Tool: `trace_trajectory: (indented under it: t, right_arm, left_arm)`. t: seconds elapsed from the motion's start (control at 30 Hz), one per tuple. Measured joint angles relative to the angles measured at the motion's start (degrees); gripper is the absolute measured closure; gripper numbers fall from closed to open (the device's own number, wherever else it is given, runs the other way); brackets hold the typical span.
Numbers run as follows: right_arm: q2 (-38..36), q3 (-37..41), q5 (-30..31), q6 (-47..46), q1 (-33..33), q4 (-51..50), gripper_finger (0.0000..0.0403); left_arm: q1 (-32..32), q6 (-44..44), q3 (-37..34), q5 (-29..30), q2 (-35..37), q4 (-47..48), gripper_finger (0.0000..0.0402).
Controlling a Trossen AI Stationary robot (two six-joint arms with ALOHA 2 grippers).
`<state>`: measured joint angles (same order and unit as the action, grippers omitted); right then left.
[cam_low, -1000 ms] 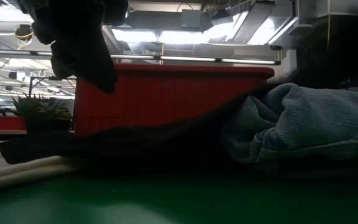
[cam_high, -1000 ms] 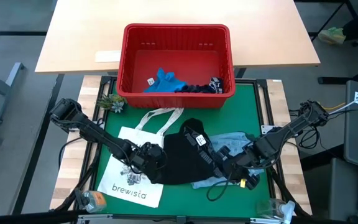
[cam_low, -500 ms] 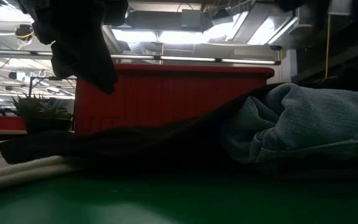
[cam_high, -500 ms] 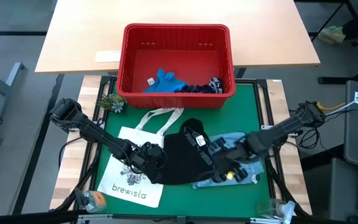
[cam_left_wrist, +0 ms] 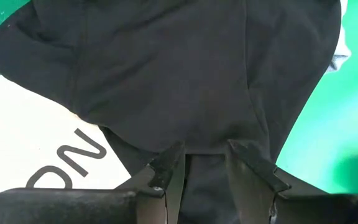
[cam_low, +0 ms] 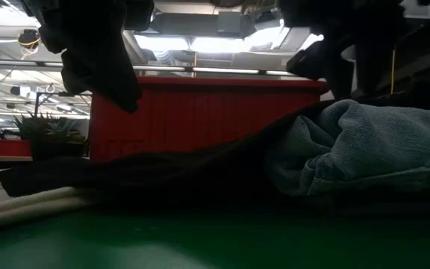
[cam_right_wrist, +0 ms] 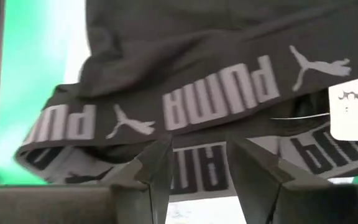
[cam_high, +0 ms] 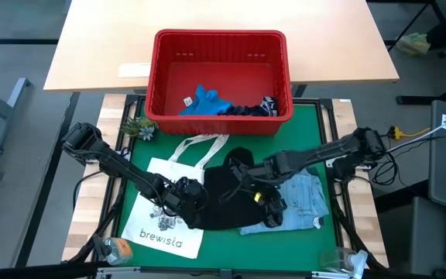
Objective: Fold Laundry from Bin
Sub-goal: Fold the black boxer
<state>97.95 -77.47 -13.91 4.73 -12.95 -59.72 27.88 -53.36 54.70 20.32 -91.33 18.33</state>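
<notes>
A black garment (cam_high: 223,198) with a grey PUMA waistband (cam_right_wrist: 216,99) and a white tag (cam_right_wrist: 353,112) lies mid-table, partly on the white tote bag (cam_high: 161,221) and partly on the light blue denim shirt (cam_high: 300,198). My left gripper (cam_high: 178,194) hovers part open above the garment's left side. My right gripper (cam_high: 244,182) hovers open just above the waistband, touching nothing. The red bin (cam_high: 219,46) stands at the far edge. It holds a bright blue garment (cam_high: 204,101) and a dark navy one (cam_high: 250,110). My left gripper holds nothing between its two fingers, at the garment's left side over the tote bag. The fingers slant down from the table's left. The cloth spreads below the fingers, and its far part lies on the table and the denim shirt.
A small potted plant (cam_high: 139,128) stands by the bin's near left corner. A bottle (cam_high: 114,249) lies at the near left corner and a clear object (cam_high: 347,260) at the near right. Bare green mat (cam_high: 324,132) shows between the bin and the shirt.
My right gripper has swung from the denim shirt's near right side toward the table's left and come down over the black garment's waistband, rolling as it went. The denim shirt still lies partly under the black garment. My left gripper and the black garment have kept still.
</notes>
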Motion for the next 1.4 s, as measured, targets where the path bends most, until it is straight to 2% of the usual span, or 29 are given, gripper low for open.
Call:
trace_trajectory:
  t: [0.27, 0.63, 1.4]
  right_arm:
    - [1.43, 0.00, -3.39, 0.07, 3.97, 0.47, 0.0254]
    - [1.67, 0.00, -7.13, 0.05, 3.98, 6.19, 0.0254]
    - [1.67, 0.00, -7.23, -5.84, 3.93, 2.69, 0.0254]
  left_arm:
    - [0.04, 0.00, 0.00, 0.01, 0.01, 0.00, 0.0289]
    - [0.06, 0.00, 0.00, 0.11, 0.04, 0.00, 0.0289]
    - [0.81, -0.02, -0.02, 1.77, 0.04, -0.02, 0.0289]
